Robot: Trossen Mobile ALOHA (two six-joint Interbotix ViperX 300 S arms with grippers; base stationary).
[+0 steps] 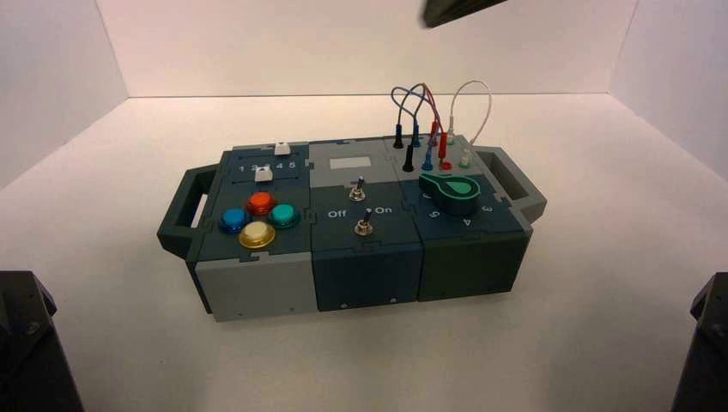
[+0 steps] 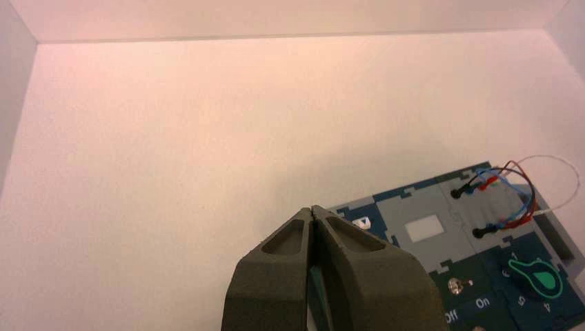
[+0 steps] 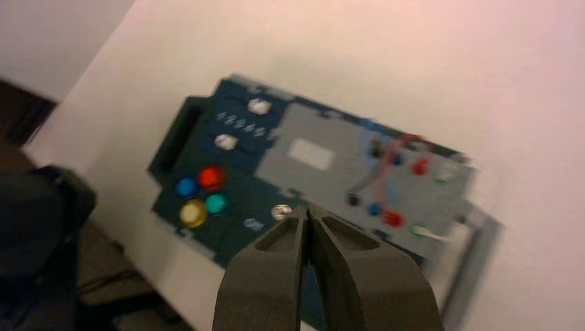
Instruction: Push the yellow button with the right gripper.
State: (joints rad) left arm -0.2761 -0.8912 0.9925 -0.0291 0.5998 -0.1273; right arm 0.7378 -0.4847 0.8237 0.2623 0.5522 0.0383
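Note:
The yellow button is the nearest of a cluster of round buttons on the box's left section, and it also shows in the right wrist view. My right gripper is shut and empty. It hangs high above the box, with its tip over the middle section near a toggle switch, well apart from the yellow button. My left gripper is shut and empty, held above the table off the box's left end. Only my right gripper's fingertips show in the high view.
Orange-red, teal and blue buttons surround the yellow one. Two toggle switches stand on the middle section, with a green knob and plugged wires at the right. My right gripper's fingertips jut in at the top edge.

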